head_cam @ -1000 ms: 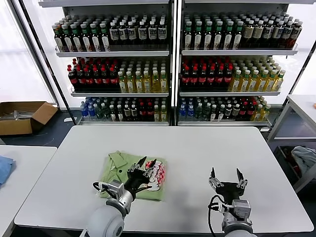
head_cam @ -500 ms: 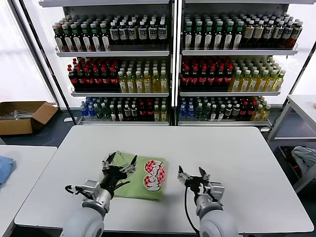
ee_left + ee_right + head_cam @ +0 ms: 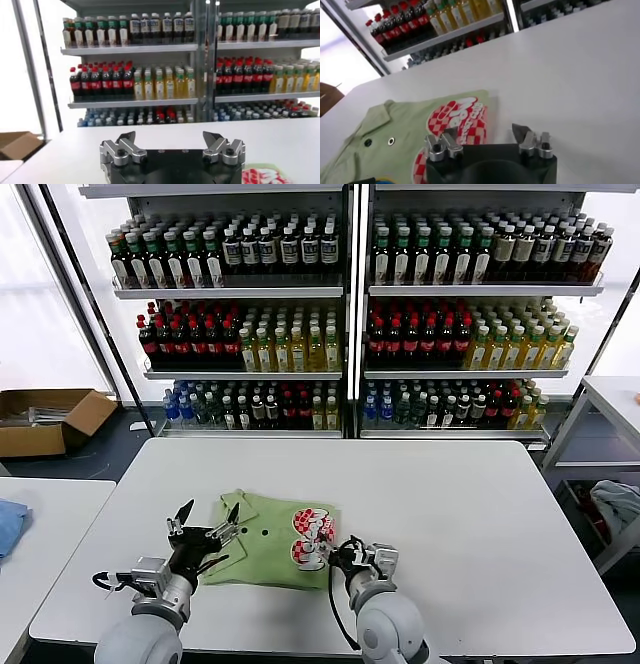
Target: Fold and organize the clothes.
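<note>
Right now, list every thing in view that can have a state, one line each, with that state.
polo shirt: folded into a flat rectangle on the table, collar and printed graphic facing up, held by neither gripper.
left gripper: fingers open, at the shirt's left edge, holding nothing.
right gripper: fingers apart, at the shirt's right front corner, next to the graphic.
cardboard box: open, on the floor to the left.

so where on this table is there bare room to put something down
The table is bare right of the polo shirt out to its right edge, and behind the shirt toward the shelves. Crowded at the near edge: left gripper and right gripper flank the shirt.
</note>
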{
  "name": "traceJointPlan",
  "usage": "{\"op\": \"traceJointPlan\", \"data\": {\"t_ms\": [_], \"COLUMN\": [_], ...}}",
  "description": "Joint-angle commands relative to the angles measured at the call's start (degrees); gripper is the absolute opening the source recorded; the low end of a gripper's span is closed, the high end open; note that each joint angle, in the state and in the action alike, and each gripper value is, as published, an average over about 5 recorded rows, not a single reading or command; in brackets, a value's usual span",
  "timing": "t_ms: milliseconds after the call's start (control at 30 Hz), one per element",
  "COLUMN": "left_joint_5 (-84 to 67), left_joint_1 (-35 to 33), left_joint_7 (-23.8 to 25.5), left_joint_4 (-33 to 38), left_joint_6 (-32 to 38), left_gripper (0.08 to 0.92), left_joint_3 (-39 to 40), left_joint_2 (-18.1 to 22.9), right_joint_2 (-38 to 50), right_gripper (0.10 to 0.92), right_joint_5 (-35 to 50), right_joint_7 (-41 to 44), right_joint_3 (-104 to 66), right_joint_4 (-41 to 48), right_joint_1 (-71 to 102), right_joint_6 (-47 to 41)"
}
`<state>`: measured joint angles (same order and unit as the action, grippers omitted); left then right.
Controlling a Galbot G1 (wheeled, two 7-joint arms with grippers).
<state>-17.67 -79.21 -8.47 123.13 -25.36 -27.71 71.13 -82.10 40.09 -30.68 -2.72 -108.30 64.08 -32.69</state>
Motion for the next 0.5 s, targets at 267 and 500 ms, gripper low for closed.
{"op": "traceJointPlan", "data": {"t_ms": [267, 500], "left_joint_5": [0.1, -0.1], "left_joint_1": [-1.2, -1.9], "left_joint_7": [-0.5, -0.7], "left_joint_4": [0.3, 1.3], "left_joint_6": [-0.3, -0.3], "left_gripper": [0.823, 0.823], "left_joint_3": [-2.1, -2.1], "left_joint_2": [-0.1, 0.5], "right_joint_2": [-2.0, -0.9], "right_gripper": [0.552, 0.345], "right_joint_5": [-0.8, -1.9], "right_joint_7": [-0.9, -1.2], "right_joint_3": [3.5, 3.4], "right_joint_4": [3.5, 2.5], "right_joint_1": [-2.0, -1.2], "right_joint_6": [-0.5, -0.5]}}
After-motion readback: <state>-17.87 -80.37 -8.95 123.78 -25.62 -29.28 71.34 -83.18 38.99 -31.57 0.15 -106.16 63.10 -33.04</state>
